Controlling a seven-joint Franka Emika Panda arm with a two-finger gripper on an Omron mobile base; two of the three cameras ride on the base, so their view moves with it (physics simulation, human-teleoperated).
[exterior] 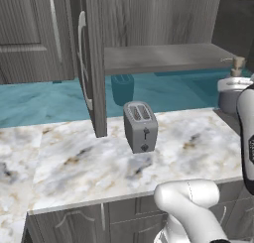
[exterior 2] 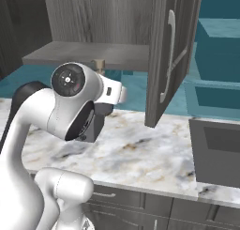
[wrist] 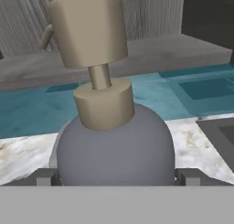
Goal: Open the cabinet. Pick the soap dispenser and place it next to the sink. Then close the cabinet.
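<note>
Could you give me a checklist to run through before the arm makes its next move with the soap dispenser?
1. Cabinet doors swung open, shelf reachable: ok.
2. Soap dispenser upright, pump on top: ok.
3. Gripper open, one tip on each side of the bottle's body: ok.
4. Tips touching the bottle: cannot tell, they sit right at its edges.
5. Bottle's base resting on the counter: cannot tell, the base is hidden.
6. Sink off to one side of the dispenser, toaster well apart from it: ok.
</note>
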